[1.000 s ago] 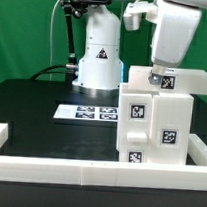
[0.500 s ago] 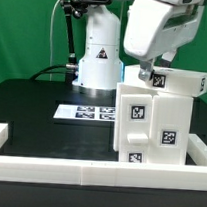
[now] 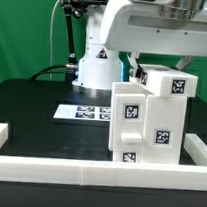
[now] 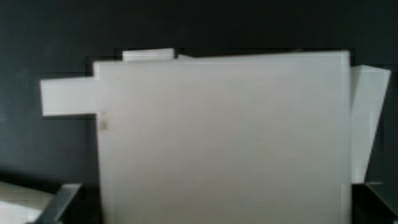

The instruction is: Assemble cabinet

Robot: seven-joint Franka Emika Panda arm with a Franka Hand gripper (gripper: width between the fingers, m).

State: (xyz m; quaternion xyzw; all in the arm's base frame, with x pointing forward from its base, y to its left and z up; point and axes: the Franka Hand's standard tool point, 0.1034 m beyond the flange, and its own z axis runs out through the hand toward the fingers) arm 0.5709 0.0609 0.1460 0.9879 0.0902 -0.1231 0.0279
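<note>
Now my fingers [image 3: 142,72] sit at the top of the boxy white plastic cabinet [image 3: 142,129], spread wide across the separate block lying on it; from the exterior view they appear to press on it, though my wrist housing hides part of the contact and I cannot tell for certain that the grip is firm. The cabinet stands upright on the black surface [image 3: 36,112], just behind the long low white frame rail [image 3: 77,170] and toward the exterior view's right, with square black-and-white tags on its front and this smaller tagged block [image 3: 175,84] projecting at its top on the exterior view's right. The flat white marker board [image 3: 83,112] lies on the surface just beside it, on the exterior view's left. In the wrist view the block's broad white face [image 4: 222,135] fills about half the picture, so I am very close. I judge the step to be turning or repositioning the block on top of the body. To do it well I should hold squarely, move slowly, keep the base flat on the surface, and watch that the projecting block does not snag.
</note>
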